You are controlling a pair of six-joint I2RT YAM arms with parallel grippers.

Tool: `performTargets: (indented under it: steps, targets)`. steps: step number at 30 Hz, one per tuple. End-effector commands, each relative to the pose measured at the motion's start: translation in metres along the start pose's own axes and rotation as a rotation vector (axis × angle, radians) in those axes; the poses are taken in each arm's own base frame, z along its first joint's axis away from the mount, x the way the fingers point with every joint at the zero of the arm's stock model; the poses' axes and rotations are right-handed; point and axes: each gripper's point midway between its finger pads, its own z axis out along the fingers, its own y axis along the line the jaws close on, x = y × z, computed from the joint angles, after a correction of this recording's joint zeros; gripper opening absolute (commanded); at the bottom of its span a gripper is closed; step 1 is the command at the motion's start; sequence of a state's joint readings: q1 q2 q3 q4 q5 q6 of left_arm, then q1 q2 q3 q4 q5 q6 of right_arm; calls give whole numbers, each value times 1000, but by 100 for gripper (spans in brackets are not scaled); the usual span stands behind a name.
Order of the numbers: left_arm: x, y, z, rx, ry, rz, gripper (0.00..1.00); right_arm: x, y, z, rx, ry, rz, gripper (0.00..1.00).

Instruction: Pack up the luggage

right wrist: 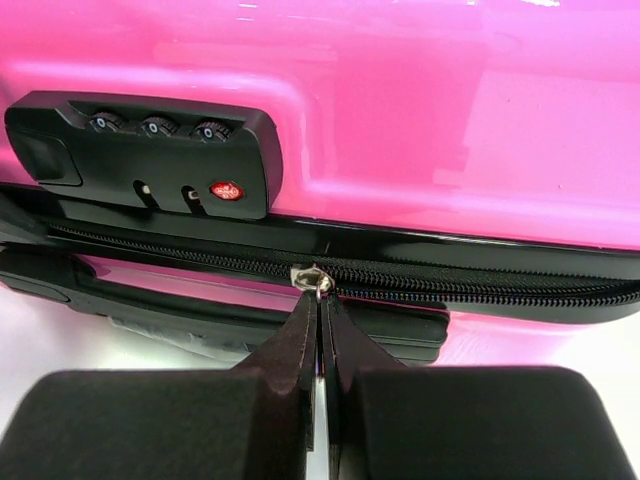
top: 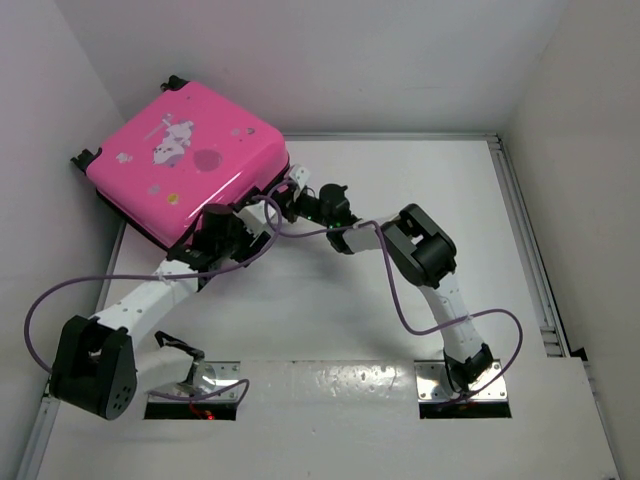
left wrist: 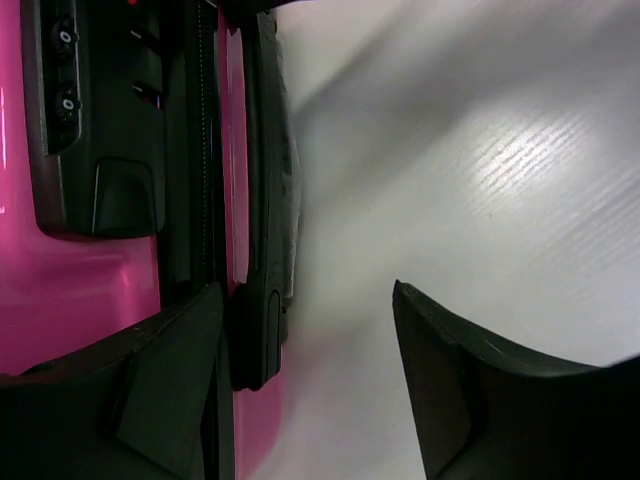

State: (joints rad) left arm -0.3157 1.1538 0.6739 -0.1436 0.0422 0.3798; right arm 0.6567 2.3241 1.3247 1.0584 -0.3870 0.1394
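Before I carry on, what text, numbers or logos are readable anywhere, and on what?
No readable words anywhere.
Lock dials on the luggage: digits too small to read.
Red badge on the lock: a white mark, blurred.
Cartoon print on its top: pictures only, no legible lettering.

Your top camera looks steeply down from above and behind the arm bases, with the whole table [top: 330,320] in frame. Both wrist cameras sit very close to the luggage [top: 185,160] near side. Left looks along it, right faces the zipper pull [right wrist: 312,278] squarely. Both wrist views share the combination lock [right wrist: 150,150].
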Motion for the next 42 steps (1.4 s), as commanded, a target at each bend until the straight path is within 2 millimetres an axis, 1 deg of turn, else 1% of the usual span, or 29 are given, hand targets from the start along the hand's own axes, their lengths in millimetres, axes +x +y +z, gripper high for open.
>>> performTargets:
  steps: [1, 3, 5, 6, 7, 8, 11, 12, 13, 15, 16, 17, 19, 20, 21, 22, 23, 24, 28, 29, 30, 32, 33, 35, 37, 38, 39, 40, 42]
  targets:
    - [-3, 20, 8, -121, -15, 27, 74, -34, -13, 8, 17, -95, -30, 0]
    - [-1, 19, 12, -117, -7, 27, 74, -34, -14, 9, 17, -95, -30, 0]
    - [8, 9, 19, -64, 9, 23, 74, -33, -14, 9, 18, -93, -25, 0]
    - [6, 5, 20, -41, -2, 23, 72, -32, -16, 9, 21, -92, -23, 0]
    - [13, -2, 24, -11, 11, 22, 72, -33, -16, 9, 21, -93, -19, 0]
    - [19, -5, 28, 0, 32, 22, 72, -29, -16, 9, 22, -85, -13, 0]
    - [25, -12, 38, 22, 59, 17, 71, -30, -20, 8, 25, -87, -13, 0]
    - [33, -10, 45, 7, 100, 8, 71, -28, -18, 8, 21, -83, -8, 0]
    - [34, -10, 49, 12, 110, 8, 71, -30, -21, 8, 24, -88, -14, 0]
    - [36, 2, 55, -33, 148, -13, 71, -29, -21, 8, 21, -86, -13, 0]
    - [43, 1, 63, -32, 183, -26, 71, -29, -20, 7, 19, -84, -12, 0]
    - [49, 2, 65, -37, 219, -23, 71, -29, -21, 7, 18, -85, -15, 0]
    - [46, 10, 71, -77, 241, -45, 71, -27, -23, 7, 21, -84, -14, 0]
    - [57, 8, 73, -69, 291, -41, 71, -29, -23, 7, 21, -85, -17, 0]
    - [58, 11, 75, -82, 301, -39, 71, -26, -24, 6, 21, -80, -14, 0]
    - [62, 13, 74, -98, 325, -35, 71, -26, -24, 6, 21, -80, -20, 0]
    - [71, 10, 74, -99, 367, -22, 71, -25, -25, 6, 23, -78, -17, 0]
    - [73, 15, 72, -143, 395, -3, 71, -27, -23, 6, 18, -81, -21, 0]
    - [78, 28, 65, -265, 449, -1, 83, -25, -28, 5, 26, -79, -24, 0]
    - [81, 26, 62, -278, 465, 18, 83, -26, -28, 5, 27, -79, -21, 0]
    - [82, 29, 60, -306, 473, 8, 83, -25, -27, 5, 26, -79, -22, 0]
    - [91, 23, 57, -325, 504, 27, 83, -24, -28, 4, 27, -79, -21, 0]
    - [91, 24, 56, -335, 505, 20, 83, -24, -27, 5, 23, -78, -22, 0]
    - [105, 24, 52, -373, 551, 49, 82, -24, -28, 5, 21, -80, -23, 0]
    - [107, 28, 51, -410, 560, 47, 82, -24, -29, 5, 20, -79, -25, 0]
    - [107, 28, 51, -410, 560, 47, 80, -23, -30, 5, 21, -79, -23, 0]
    - [117, 26, 52, -408, 600, 64, 79, -23, -30, 5, 21, -79, -22, 0]
    - [121, 24, 53, -403, 611, 68, 77, -24, -30, 5, 18, -81, -20, 0]
    - [121, 23, 54, -396, 617, 61, 59, -22, -30, 3, 18, -77, -18, 0]
